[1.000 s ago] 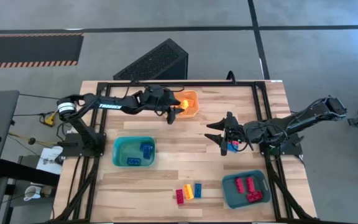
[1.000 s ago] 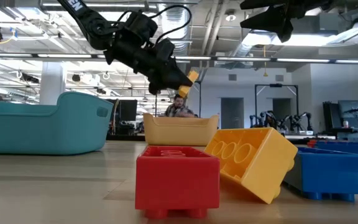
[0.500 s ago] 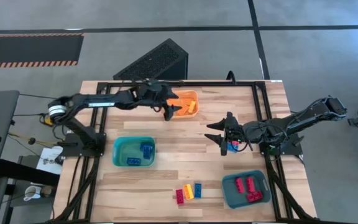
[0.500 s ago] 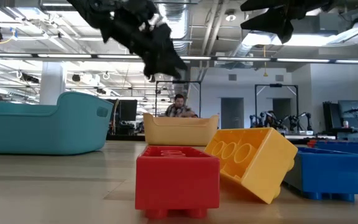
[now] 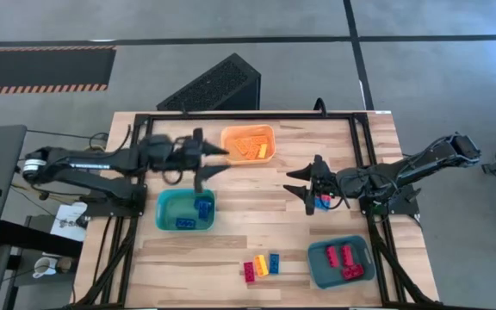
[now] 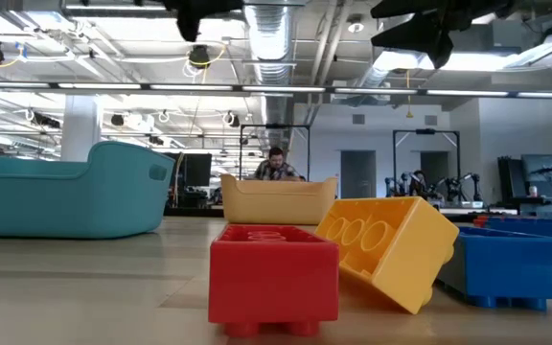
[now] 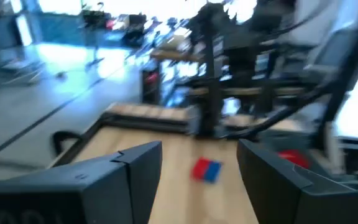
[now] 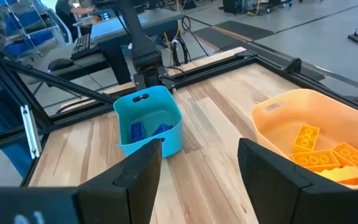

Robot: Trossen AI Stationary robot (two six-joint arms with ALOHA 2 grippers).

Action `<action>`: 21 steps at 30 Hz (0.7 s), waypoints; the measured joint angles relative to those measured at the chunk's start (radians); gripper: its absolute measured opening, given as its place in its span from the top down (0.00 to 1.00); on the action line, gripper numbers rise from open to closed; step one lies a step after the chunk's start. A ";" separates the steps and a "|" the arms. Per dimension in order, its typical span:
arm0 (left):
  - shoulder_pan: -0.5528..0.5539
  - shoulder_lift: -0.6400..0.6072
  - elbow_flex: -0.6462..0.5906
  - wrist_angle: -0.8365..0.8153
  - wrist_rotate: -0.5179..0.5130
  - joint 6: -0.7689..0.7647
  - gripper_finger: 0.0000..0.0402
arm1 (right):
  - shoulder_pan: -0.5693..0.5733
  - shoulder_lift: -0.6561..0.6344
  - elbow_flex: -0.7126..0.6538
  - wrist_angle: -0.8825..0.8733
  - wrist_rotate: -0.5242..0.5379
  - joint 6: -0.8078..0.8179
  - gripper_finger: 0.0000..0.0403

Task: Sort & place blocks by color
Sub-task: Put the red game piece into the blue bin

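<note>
Several loose blocks (image 5: 262, 265) remain; left end effector (image 5: 215, 161) and right end effector (image 5: 297, 181) released.

An orange bin (image 5: 248, 143) sits at the far middle of the wooden table (image 5: 257, 232). A teal bin (image 5: 185, 210) rests nearer the left side, and a darker teal tray (image 5: 341, 262) lies at the near right corner. A black metal frame (image 5: 231, 115) borders the tabletop. On the grey floor beyond it lies a black perforated wedge-shaped panel (image 5: 211, 84). Far back in the room, a person (image 6: 276, 164) sits behind the orange bin.
</note>
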State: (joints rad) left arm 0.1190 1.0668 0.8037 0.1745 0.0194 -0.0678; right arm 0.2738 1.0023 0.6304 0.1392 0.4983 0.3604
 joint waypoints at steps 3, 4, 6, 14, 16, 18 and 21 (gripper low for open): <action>-0.084 -0.061 -0.092 0.105 -0.052 -0.006 0.54 | -0.005 0.000 0.000 0.002 0.000 0.017 0.42; -0.112 -0.076 -0.121 0.142 -0.076 -0.014 0.55 | -0.009 0.000 0.000 0.002 0.000 0.017 0.42; -0.160 -0.097 -0.168 0.210 -0.109 -0.030 0.56 | -0.015 0.000 0.000 0.002 0.000 0.036 0.42; -0.294 -0.101 -0.285 0.340 -0.185 -0.054 0.57 | -0.029 0.024 -0.001 -0.013 0.000 0.059 0.42; -0.308 -0.100 -0.302 0.336 -0.195 -0.064 0.57 | -0.033 0.045 0.002 0.007 0.000 0.059 0.42; -0.317 -0.100 -0.303 0.335 -0.196 -0.072 0.57 | -0.040 0.058 -0.002 -0.008 -0.001 0.059 0.42; -0.330 -0.100 -0.302 0.333 -0.192 -0.075 0.57 | -0.056 0.095 0.002 0.013 0.000 0.065 0.42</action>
State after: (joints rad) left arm -0.2115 0.9663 0.5014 0.5074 -0.1727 -0.1432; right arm 0.2178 1.0974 0.6323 0.1518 0.4984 0.4251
